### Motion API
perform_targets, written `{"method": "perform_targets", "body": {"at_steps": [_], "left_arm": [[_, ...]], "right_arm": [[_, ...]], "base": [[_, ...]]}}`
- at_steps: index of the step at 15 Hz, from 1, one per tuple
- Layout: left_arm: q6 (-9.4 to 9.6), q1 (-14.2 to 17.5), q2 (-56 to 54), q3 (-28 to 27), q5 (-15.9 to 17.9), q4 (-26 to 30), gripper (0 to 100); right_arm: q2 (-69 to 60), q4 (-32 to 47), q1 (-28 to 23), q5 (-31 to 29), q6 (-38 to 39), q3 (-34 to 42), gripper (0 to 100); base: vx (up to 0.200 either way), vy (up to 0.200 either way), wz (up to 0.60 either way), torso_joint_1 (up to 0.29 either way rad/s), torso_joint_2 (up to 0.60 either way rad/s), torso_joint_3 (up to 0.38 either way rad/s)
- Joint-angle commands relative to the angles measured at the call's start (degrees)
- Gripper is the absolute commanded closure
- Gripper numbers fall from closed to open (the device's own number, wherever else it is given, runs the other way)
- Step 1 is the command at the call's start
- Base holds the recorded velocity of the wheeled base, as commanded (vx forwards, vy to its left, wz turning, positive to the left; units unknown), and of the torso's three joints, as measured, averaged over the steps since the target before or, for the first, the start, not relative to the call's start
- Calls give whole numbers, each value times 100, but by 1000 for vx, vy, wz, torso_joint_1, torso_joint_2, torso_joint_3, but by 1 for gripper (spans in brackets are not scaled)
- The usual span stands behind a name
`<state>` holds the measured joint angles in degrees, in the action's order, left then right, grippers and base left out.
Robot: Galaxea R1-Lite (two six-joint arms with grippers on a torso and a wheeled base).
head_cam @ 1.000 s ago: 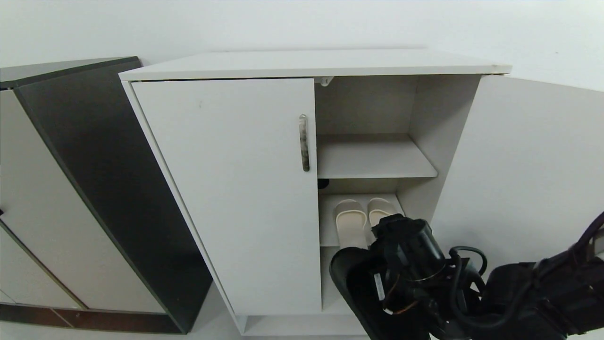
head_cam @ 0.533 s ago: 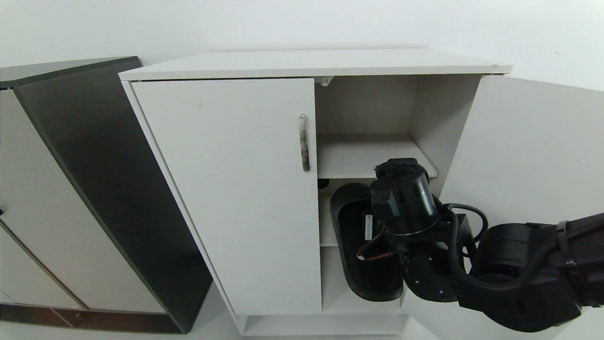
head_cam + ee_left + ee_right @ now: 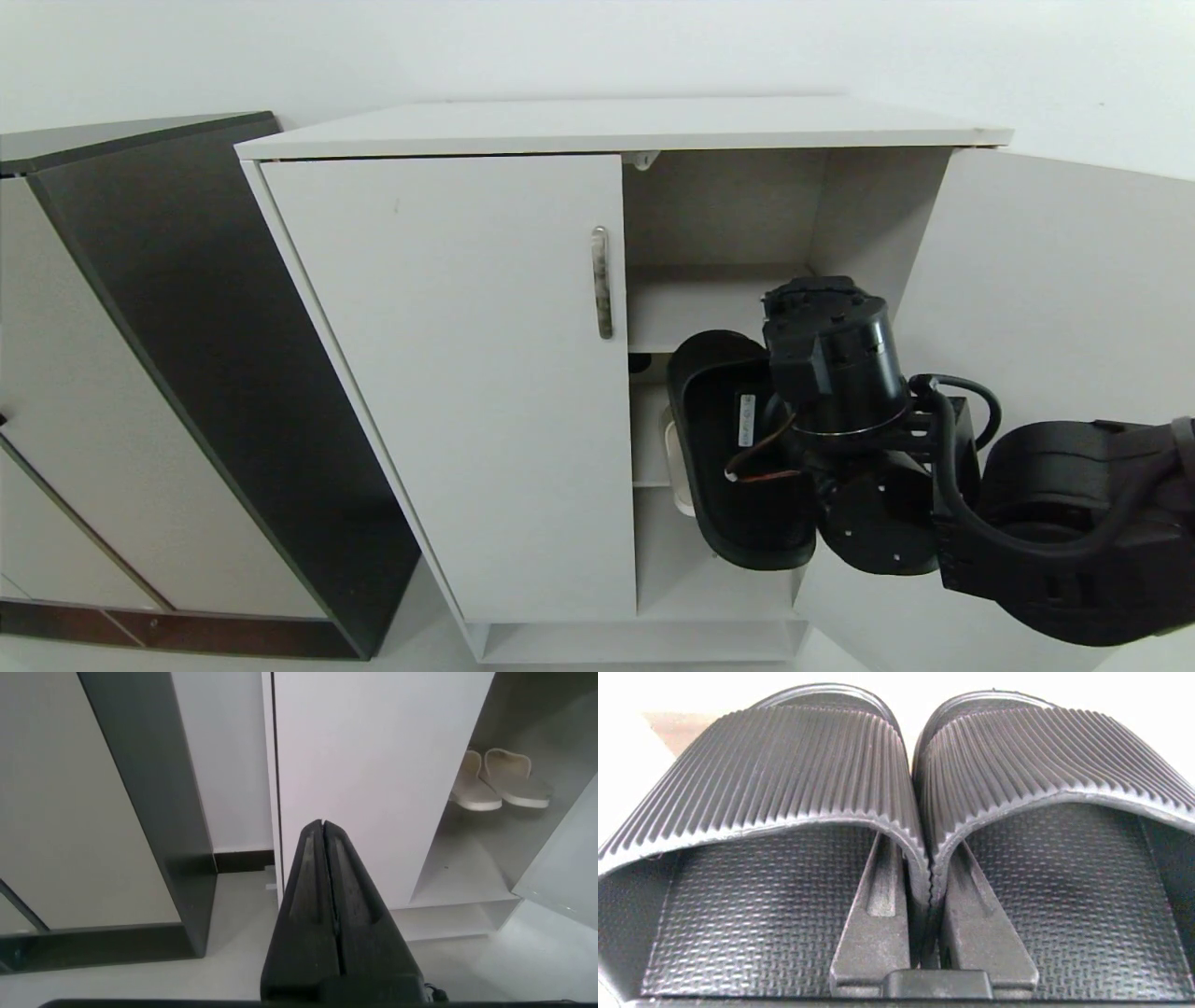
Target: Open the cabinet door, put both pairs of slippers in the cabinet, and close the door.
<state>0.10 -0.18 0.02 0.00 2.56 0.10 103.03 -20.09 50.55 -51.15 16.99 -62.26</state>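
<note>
Two black slippers [image 3: 709, 504]; toes point into cabinet [image 3: 607, 126].

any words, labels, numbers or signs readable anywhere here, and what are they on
White label on the black slippers: print too small to read.
White cabinet, its handle, white slippers: no text on them.

the white cabinet [image 3: 448, 373] stands on the floor [image 3: 234, 924]. on its middle shelf [image 3: 649, 429] a pair of pale slippers [image 3: 492, 773] lies flat, side by side.
</note>
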Motion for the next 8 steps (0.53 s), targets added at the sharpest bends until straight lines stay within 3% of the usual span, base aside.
{"method": "perform_targets", "body": {"at_steps": [1,4,8], "left_arm": [[-1,1,6,0,-1,-1,100],[8,1,6,0,-1,-1,100],[8,1,6,0,-1,-1,100]], "right_arm": [[-82,-4,-72,-18,-29,12,100],[-82,-4,-72,-18,-38,12,100],[-82,-4,-98,-18,-38,21,100]], "base": [[0,0,0,0,0,0],[0,0,0,0,0,0],[200,0,0,-2,0,6]]}}
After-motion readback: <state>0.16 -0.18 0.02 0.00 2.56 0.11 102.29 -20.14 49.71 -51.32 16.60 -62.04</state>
